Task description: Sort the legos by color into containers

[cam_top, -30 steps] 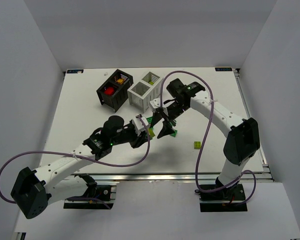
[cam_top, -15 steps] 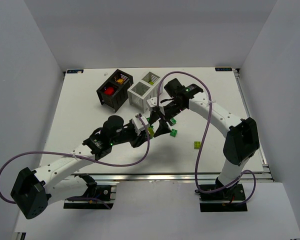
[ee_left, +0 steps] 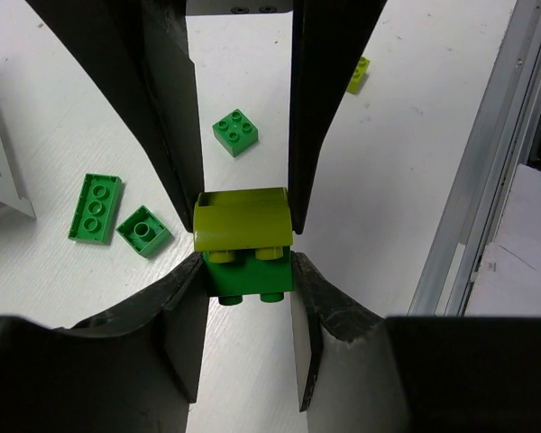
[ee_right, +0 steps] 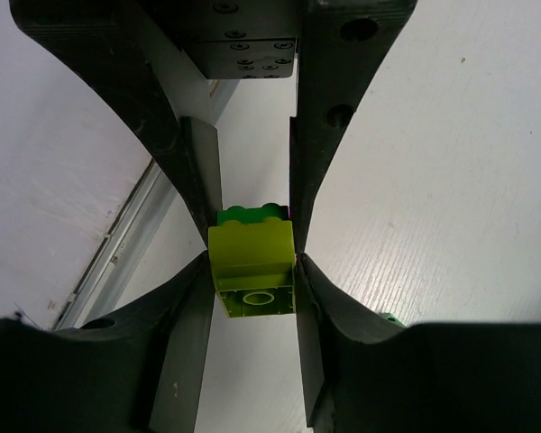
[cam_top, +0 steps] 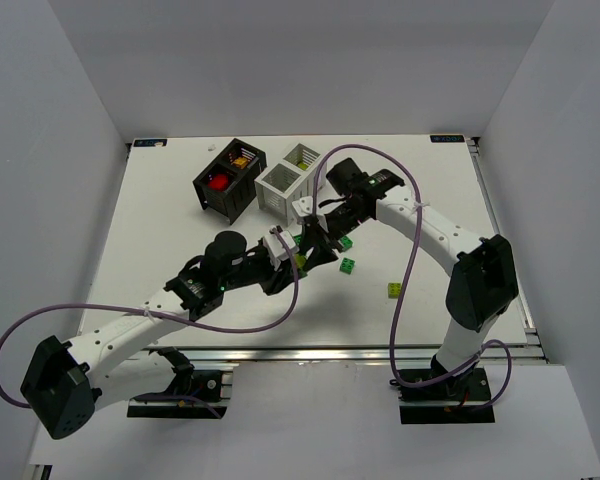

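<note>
Two slatted racks stand at the back left of the table (cam_top: 160, 235): the black rack (cam_top: 235, 205), with a red piece (cam_top: 218, 182) in one compartment, and the white rack (cam_top: 278, 200) just beside it on the right. In front of them, mid-table, the arms meet nose to nose over one stacked pair. The left gripper (ee_left: 249, 271) is clamped part-open on the green brick (ee_left: 250, 281), pads flat on its smooth side walls. Plugged onto that is the yellow-green brick (ee_left: 243, 225), and the right gripper (ee_right: 252, 262) has its jaws drawn in on it, pads looking pressed to both flanks, though I can't swear how firmly. The pair seems to hang between them, clear of the tabletop. These are light, hard, glossy bits: nothing to crush, no give, but slick, and the stud joint will resist. Flat side walls, away from the seam, are the place to hold; I reckon a tilt beats a straight tug, and the freed piece may jump. Further right a loose green brick (cam_top: 348, 265) and a loose yellow-green one (cam_top: 394, 290) lie apart.
</note>
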`<control>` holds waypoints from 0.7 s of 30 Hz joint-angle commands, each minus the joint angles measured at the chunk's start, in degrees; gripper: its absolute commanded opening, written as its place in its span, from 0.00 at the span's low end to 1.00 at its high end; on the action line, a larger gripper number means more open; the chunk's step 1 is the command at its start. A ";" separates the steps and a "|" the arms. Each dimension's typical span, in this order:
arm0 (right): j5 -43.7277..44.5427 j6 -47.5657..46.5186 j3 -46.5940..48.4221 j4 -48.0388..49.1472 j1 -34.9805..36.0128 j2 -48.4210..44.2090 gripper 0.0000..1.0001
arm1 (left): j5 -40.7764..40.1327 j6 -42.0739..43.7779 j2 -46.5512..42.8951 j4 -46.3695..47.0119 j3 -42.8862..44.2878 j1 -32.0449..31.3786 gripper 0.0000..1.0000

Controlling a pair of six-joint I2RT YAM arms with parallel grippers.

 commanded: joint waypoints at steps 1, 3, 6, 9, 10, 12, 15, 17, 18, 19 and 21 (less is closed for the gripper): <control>0.33 -1.49 1.54 -2.83 0.26 0.48 0.09 | -1.07 0.17 -2.33 1.30 -0.03 -0.26 0.00; 0.33 -2.10 2.59 -4.06 -0.36 0.83 0.00 | -1.42 0.34 -2.86 1.21 -0.29 -0.26 0.00; -0.11 -2.20 4.87 -4.85 -2.29 1.62 0.00 | -1.95 0.26 -3.91 1.30 -2.05 -0.26 0.00; -0.90 -2.11 8.29 -5.82 -5.10 3.19 0.00 | -2.65 -0.10 -4.62 1.30 -3.02 -0.26 0.00; -1.42 -2.11 9.26 -6.78 -5.80 3.64 0.00 | -2.74 -0.36 -4.88 1.30 -3.28 -0.26 0.00; -1.51 -1.93 11.02 -7.40 -7.56 4.52 0.00 | -3.18 -0.62 -5.32 1.30 -3.81 -0.18 0.00; -1.95 -1.23 13.66 -7.49 -9.50 6.10 0.00 | -3.71 -1.15 -5.50 1.30 -4.08 -0.26 0.00; -0.99 1.65 14.90 -4.80 -10.20 6.45 0.00 | -4.06 -1.85 -5.41 1.30 -4.08 -0.18 0.00; 1.45 4.80 14.64 -1.38 -10.29 6.11 0.00 | -4.41 -2.20 -5.41 1.30 -3.81 -0.17 0.00; 3.39 9.36 13.76 3.53 -10.38 5.41 0.00 | -4.85 -3.51 -5.32 1.30 -3.64 -0.17 0.00; 8.65 27.27 6.93 25.66 -10.82 1.74 0.00 | -6.08 -5.10 -4.89 1.39 -2.85 -0.26 0.00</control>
